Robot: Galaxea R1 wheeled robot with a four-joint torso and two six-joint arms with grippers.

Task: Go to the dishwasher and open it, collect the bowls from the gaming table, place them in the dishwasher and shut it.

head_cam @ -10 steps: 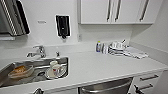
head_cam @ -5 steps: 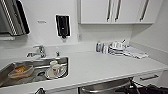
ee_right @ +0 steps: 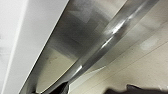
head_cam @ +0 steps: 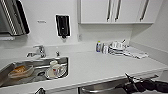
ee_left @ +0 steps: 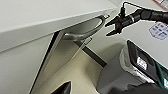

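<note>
Gripper [head_cam: 130, 80]: dark, low under counter edge [head_cam: 100, 82]
Beside gripper: steel dishwasher [head_cam: 100, 87] front
Far beyond gripper: sink [head_cam: 37, 62] with dishes

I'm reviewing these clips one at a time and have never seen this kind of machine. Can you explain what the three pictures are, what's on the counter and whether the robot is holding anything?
This is a wheeled robot with two arms. The head view looks down from high on the robot at a white kitchen counter. A steel sink on the left holds dishes, and small bottles and white packets stand by the back wall.

The other two pictures come from cameras on the wrists. The left wrist view shows the right arm's black gripper, fingers open, close to the end of the brushed-steel dishwasher's bar handle, just under the counter edge. The right wrist view shows that same bar handle very near. Nothing is held. The left gripper's state cannot be judged.
</note>
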